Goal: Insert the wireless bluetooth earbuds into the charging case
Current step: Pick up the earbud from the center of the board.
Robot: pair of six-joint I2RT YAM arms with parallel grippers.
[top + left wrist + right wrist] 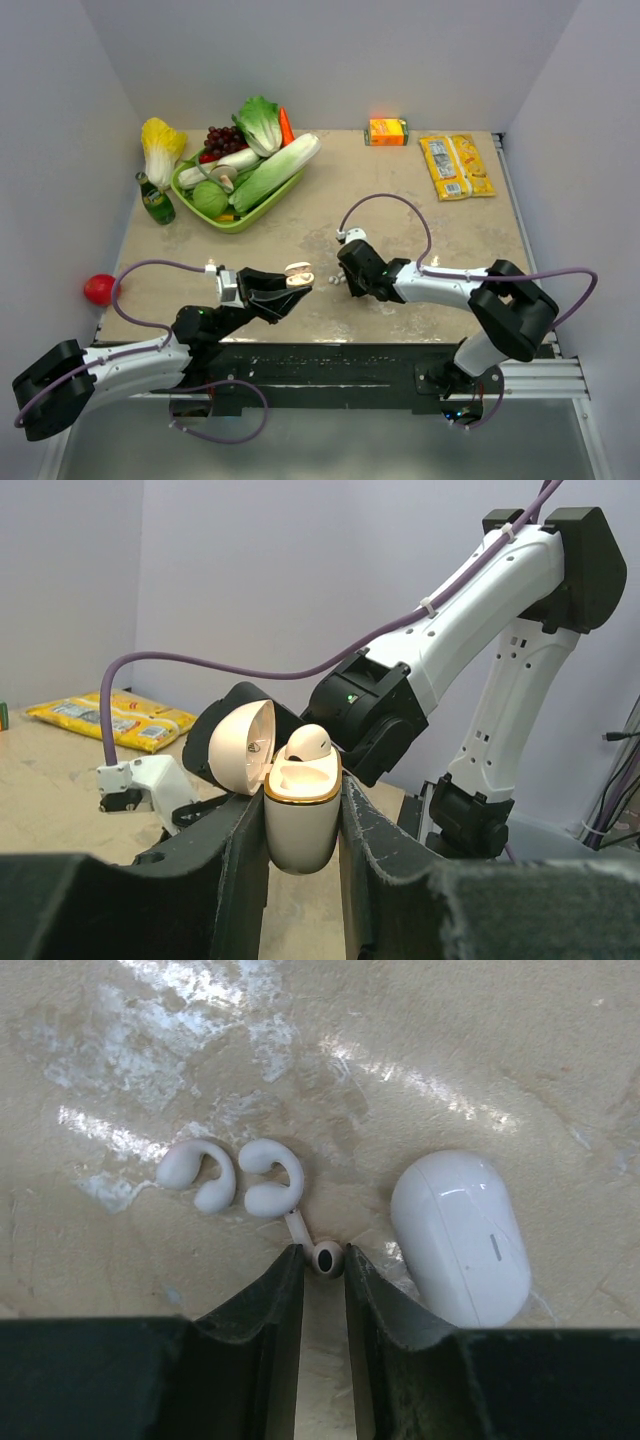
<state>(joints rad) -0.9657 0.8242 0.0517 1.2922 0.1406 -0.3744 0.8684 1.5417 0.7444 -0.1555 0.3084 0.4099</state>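
Observation:
My left gripper (303, 805) is shut on the cream charging case (300, 835) and holds it upright above the table. Its lid (240, 747) hangs open to the left, and one white earbud (308, 742) sits in the far socket. In the top view the case (298, 272) is at the left gripper's tip (288, 288). My right gripper (323, 1266) is down at the table, its two fingertips still part open on either side of a second small white earbud (326, 1257), whose stem points away up-left. In the top view the right gripper (343, 279) is just right of the case.
Two white hook-shaped earpieces (200, 1175) (272, 1180) and a closed white pebble case (460, 1235) lie beside the right fingers. A green tray of vegetables (222, 222), a green bottle (155, 200), an orange carton (388, 131), a yellow packet (455, 165) and a red ball (98, 289) stand farther off.

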